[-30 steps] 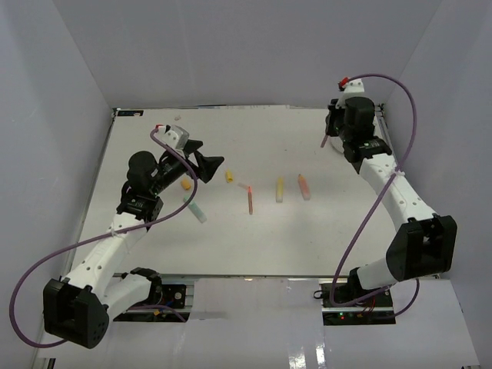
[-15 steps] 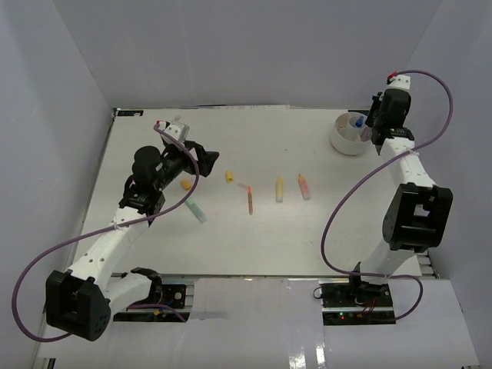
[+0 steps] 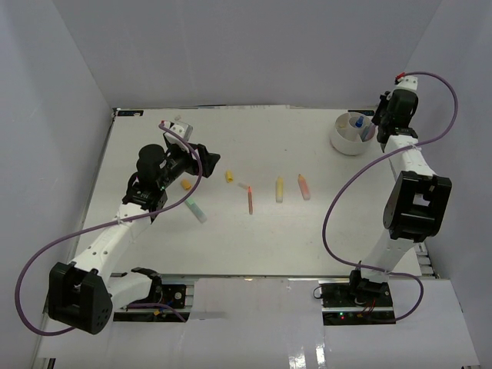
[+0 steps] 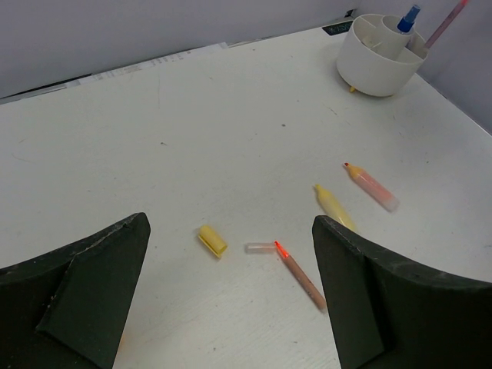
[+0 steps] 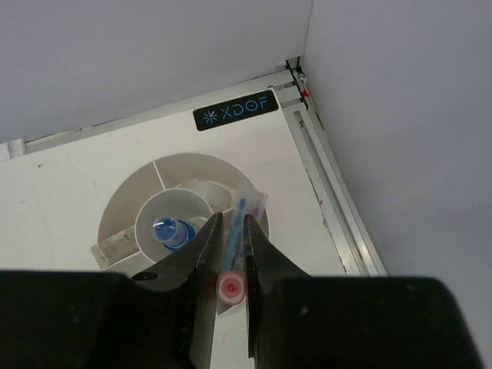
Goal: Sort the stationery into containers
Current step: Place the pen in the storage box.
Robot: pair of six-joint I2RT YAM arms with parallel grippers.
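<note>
While the left gripper (image 3: 206, 159) hovers wide open and empty at 9 o'clock from above, the tub (image 3: 347, 138) sits at 2 o'clock. From the left wrist, three pens and a yellow cap (image 4: 213, 240) lie loose mid-table. Seen from the right wrist, the right gripper (image 5: 229, 254) pinches a pink pen (image 5: 234, 257) over the tub's rim.

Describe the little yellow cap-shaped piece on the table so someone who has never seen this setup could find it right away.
Start at the row of pens lying mid-table, left of the round white tub. At the row's left end, beside the orange-red pen, lies the yellow piece. It is a short stub, far shorter than the yellow highlighter further right.
</note>
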